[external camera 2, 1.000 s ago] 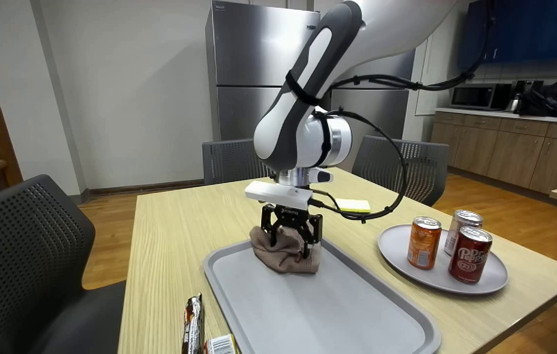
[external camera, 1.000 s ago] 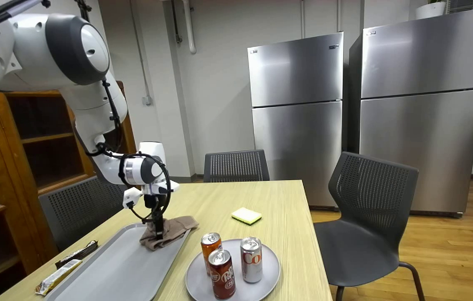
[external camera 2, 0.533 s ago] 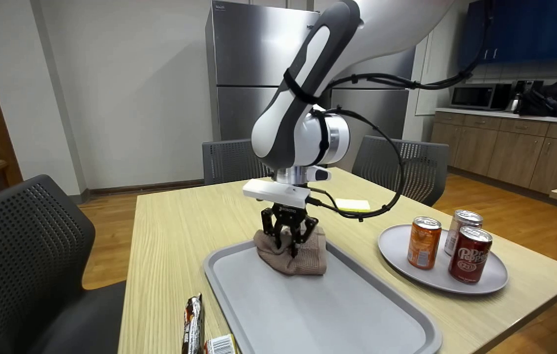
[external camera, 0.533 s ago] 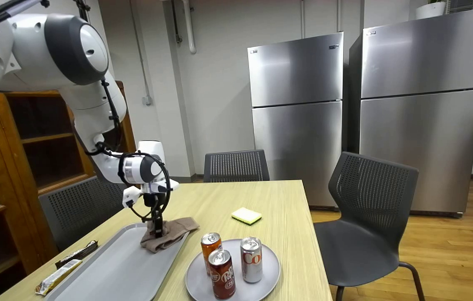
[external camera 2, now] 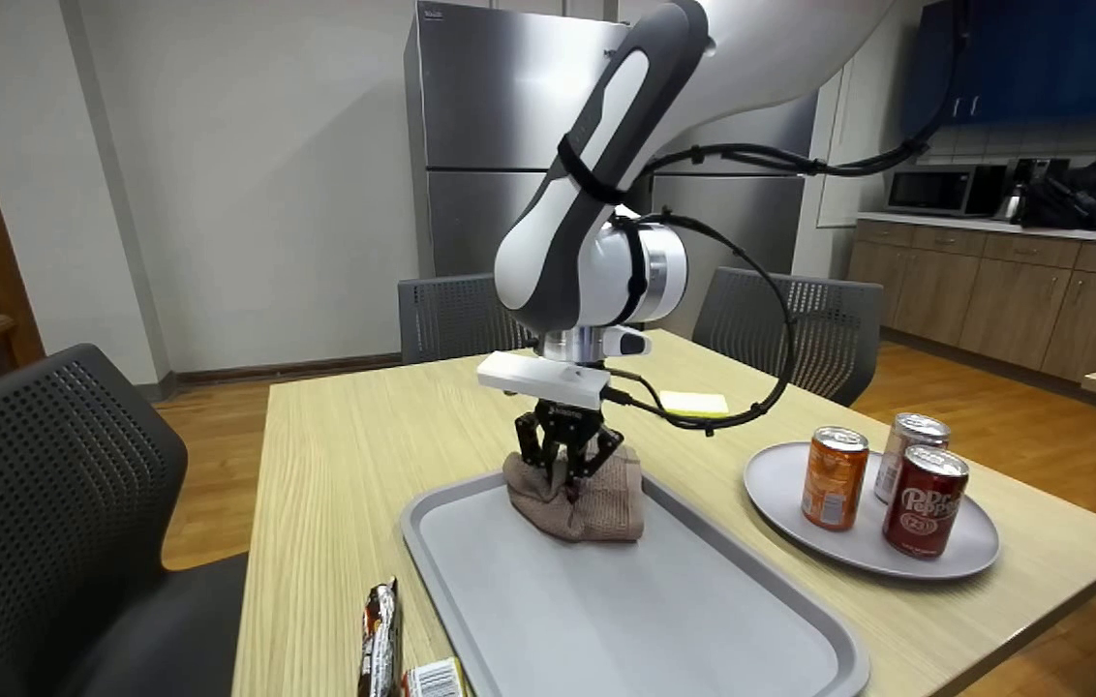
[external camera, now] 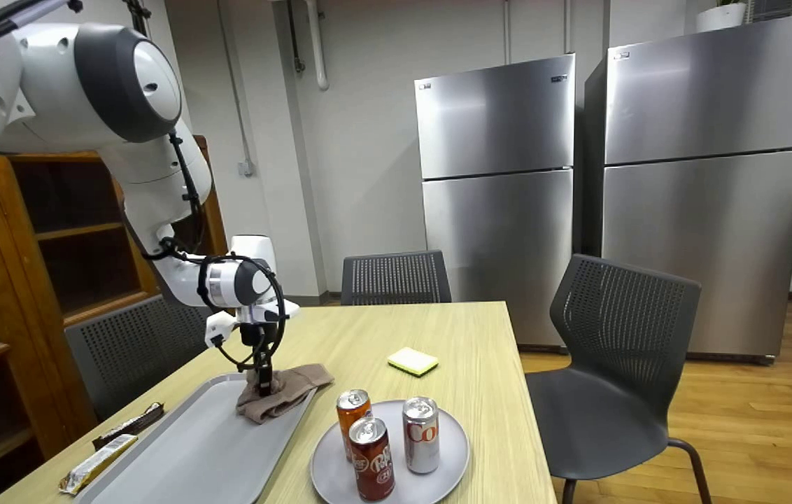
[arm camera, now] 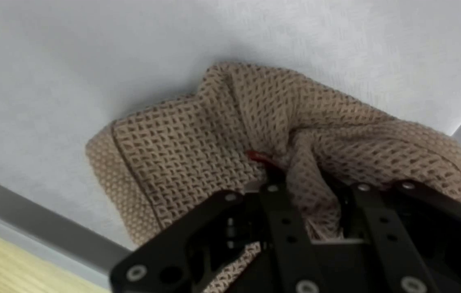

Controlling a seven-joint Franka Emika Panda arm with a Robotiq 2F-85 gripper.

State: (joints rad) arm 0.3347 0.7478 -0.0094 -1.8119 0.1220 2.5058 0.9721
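A brown woven cloth lies crumpled over the far end of a grey tray, part of it past the rim. My gripper points down into the cloth and is shut on a fold, which bulges up between the two black fingers. A red fingertip shows against the weave; the opposite tip is hidden by the cloth. In both exterior views the gripper stands upright over the bunched cloth, which still rests on the tray.
Beside the tray, a round plate carries an orange can, a dark red can and a silver can. A yellow sponge lies further back. Two wrapped bars, one dark and one yellow, lie along the tray's other side. Chairs surround the table.
The jaws have gone from wide apart to shut, gathering a fold of the cloth between them. The cloth has bunched and shifted slightly; the arm has moved only a little.
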